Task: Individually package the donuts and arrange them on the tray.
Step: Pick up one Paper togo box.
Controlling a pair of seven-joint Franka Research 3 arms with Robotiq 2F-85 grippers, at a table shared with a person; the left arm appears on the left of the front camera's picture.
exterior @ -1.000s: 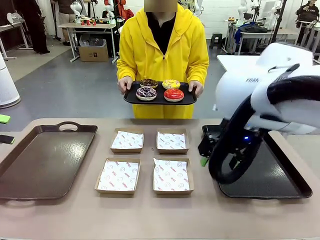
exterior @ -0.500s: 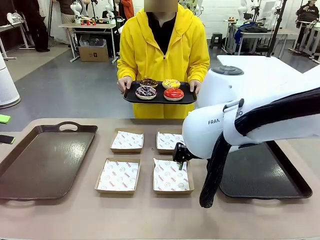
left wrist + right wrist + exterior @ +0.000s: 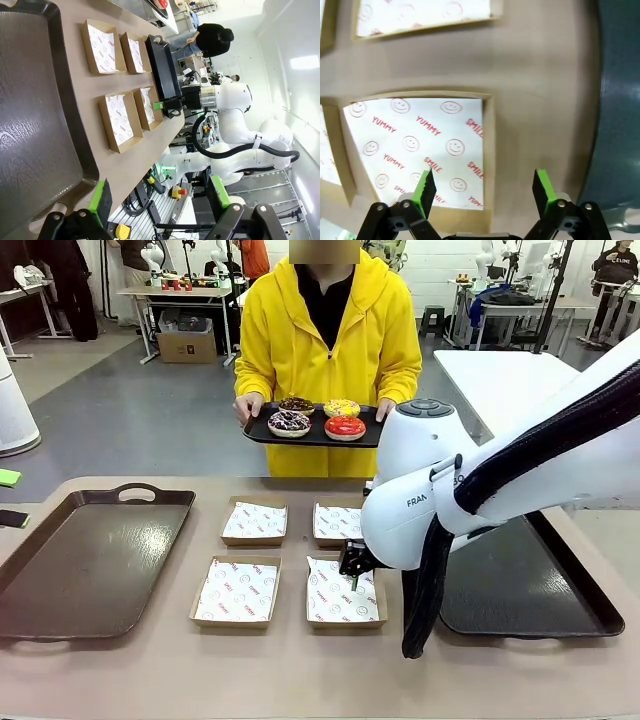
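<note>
Several donuts lie on a black tray (image 3: 372,437) that the person in a yellow hoodie holds beyond the table's far edge: a dark chocolate donut (image 3: 296,404), a yellow one (image 3: 341,407), a sprinkled chocolate one (image 3: 289,423) and a glossy red one (image 3: 345,427). My right gripper (image 3: 353,575) (image 3: 485,192) hangs open just above the near-right cardboard box (image 3: 342,592) (image 3: 420,145), over its right edge, with nothing between the pads. My left gripper (image 3: 157,197) is open and empty above the end of the brown tray (image 3: 30,125).
Three more paper-lined boxes (image 3: 236,590) (image 3: 254,521) (image 3: 342,522) sit mid-table. A large brown tray (image 3: 90,560) lies at the left and a dark tray (image 3: 520,590) (image 3: 620,100) at the right. My right arm (image 3: 480,490) spans the right half of the table.
My right arm has swung left from over the dark right tray to above the near-right box. The person's tray of donuts has barely shifted. Both grippers stayed open.
</note>
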